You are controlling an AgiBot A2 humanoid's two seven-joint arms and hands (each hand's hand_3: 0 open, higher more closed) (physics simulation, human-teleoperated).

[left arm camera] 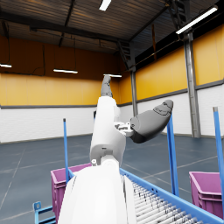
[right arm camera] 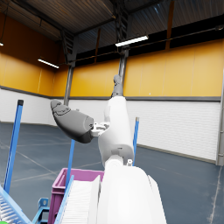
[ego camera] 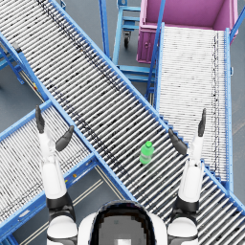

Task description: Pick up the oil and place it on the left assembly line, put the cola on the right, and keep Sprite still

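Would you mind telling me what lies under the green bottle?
The green bottle rests on the grey rollers of the middle conveyor, which runs diagonally. The rollers right under it are covered by the bottle, and whatever lies beneath the rollers cannot be seen.

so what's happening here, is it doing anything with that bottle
Nothing is being handled right now. A green bottle, likely the Sprite, sits on the long diagonal conveyor between the robot's arms. The left hand and right hand are both raised, open and empty, clear of the bottle. No oil or cola is in view.
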